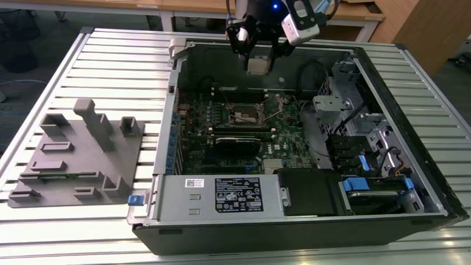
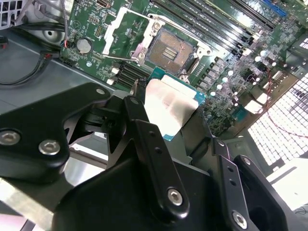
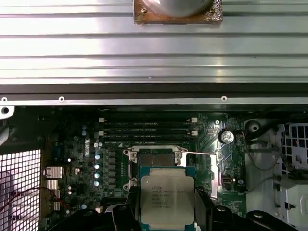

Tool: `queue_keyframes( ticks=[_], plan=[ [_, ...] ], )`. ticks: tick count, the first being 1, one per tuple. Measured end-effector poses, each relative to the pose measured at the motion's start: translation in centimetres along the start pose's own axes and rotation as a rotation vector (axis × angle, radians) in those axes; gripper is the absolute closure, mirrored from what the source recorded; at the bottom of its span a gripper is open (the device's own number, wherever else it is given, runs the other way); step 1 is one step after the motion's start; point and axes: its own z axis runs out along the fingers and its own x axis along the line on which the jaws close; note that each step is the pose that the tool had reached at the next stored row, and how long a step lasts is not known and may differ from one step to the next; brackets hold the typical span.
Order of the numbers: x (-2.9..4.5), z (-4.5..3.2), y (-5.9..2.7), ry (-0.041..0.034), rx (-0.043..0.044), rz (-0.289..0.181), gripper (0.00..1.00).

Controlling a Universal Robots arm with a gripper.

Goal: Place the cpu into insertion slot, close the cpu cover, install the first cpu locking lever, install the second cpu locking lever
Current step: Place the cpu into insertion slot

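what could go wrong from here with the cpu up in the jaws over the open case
1. The gripper holds the cpu only by its edges, above the motherboard; a slip could drop it onto the board.
2. The insertion slot lies bare and the cpu hangs apart from it; a tilted or offset descent might damage its contacts.
3. The cpu cover appears to stand open beside the slot and could be clipped.
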Motion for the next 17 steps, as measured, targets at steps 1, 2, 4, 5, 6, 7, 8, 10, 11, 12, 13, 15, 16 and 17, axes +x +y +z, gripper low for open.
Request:
queue_keyframes(
  ticks=[1,2,4,5,6,7,8,10,11,12,13,15,16,17],
  plan=[
    [0.0,0.08,-0.01,0.0001,0.0002,0.0,0.46],
    [0.0,0.19,-0.02,0.0001,0.0002,0.0,0.46],
    [0.0,0.41,-0.04,0.0001,0.0002,0.0,0.46],
    [0.0,0.53,-0.05,0.0001,0.0002,0.0,0.46],
    [0.01,0.66,-0.06,0.0002,0.0003,0.0,0.46],
    [0.01,0.81,-0.07,0.0002,0.0003,0.0,0.46],
    [0.01,0.95,-0.09,0.0002,0.0003,0.0,0.46],
    [0.01,1.28,-0.12,0.0001,0.0002,0.0,0.46],
    [0.01,1.42,-0.13,0.0001,0.0002,0.0,0.46],
    [0.01,1.55,-0.14,0.0001,0.0002,0.0,0.46],
    [0.01,1.66,-0.15,0.0002,0.0003,0.0,0.46],
    [0.02,1.99,-0.18,0.0002,0.0003,0.0,0.46],
    [0.02,2.17,-0.2,0.0002,0.0002,0.0,0.46],
    [0.02,2.32,-0.21,0.0002,0.0002,0.0,0.46]
  ],
)
